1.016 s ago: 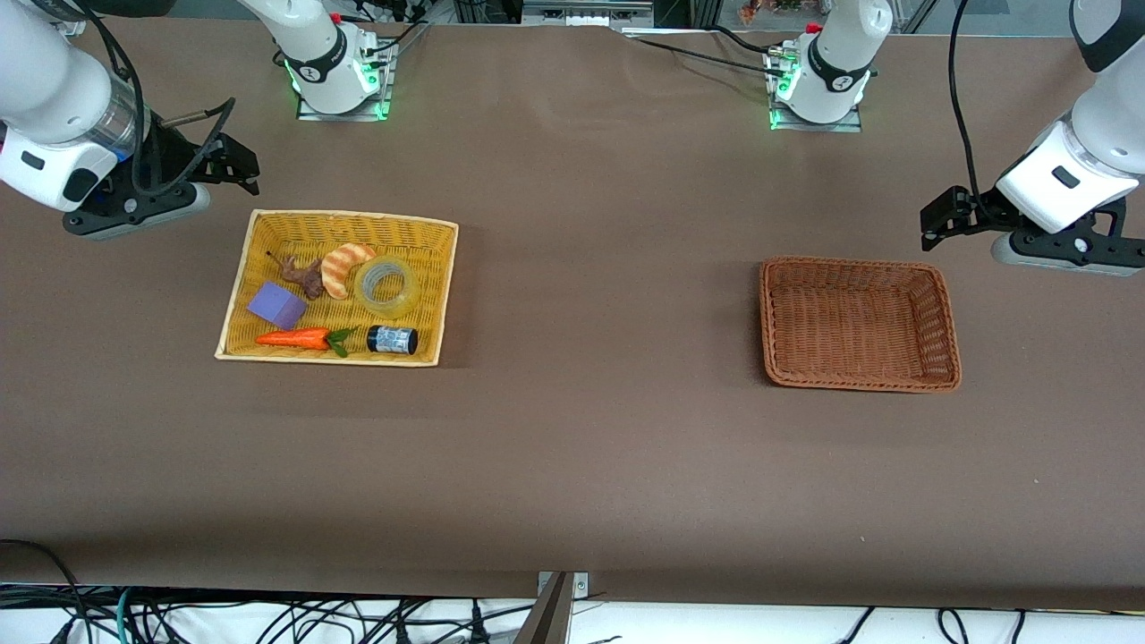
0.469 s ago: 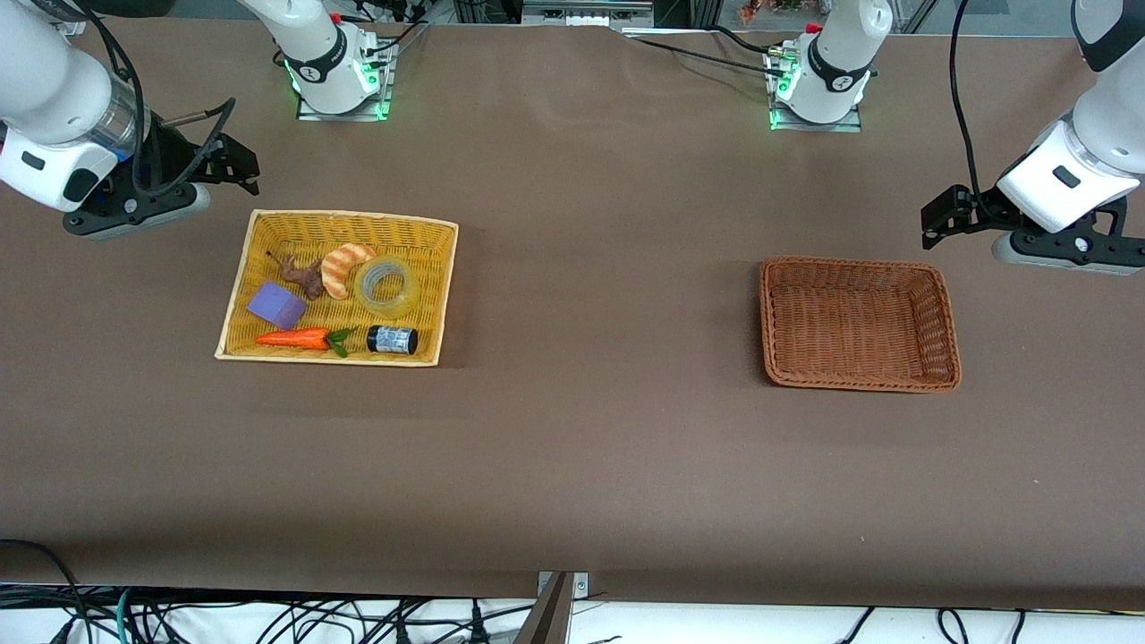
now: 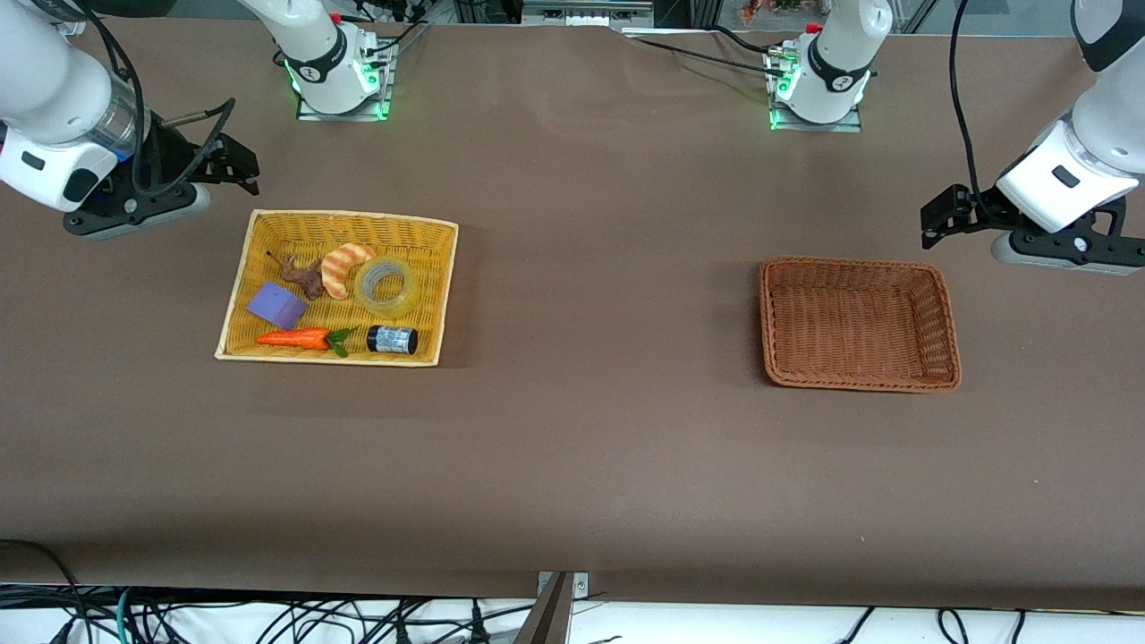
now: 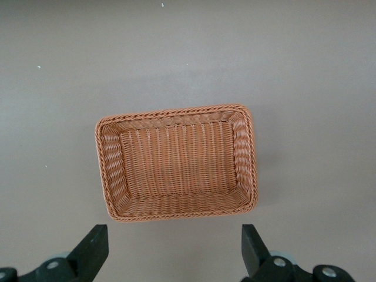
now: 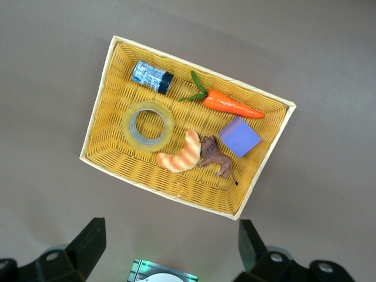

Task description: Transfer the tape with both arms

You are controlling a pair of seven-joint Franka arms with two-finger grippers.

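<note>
Yellowish tape (image 5: 147, 126) looks light, stiff, probably slick; both grippers' fingers spread empty, so pinch your rim wall.

The two arms (image 3: 1073, 161) are white with rounded joints. Each gripper (image 3: 948, 215) is black. Black cables (image 3: 962, 107) run along them. The bases (image 3: 340, 85) shine green, with red buttons.

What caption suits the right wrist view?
Open right gripper above yellow wicker basket holding translucent yellowish tape roll among toys.
</note>
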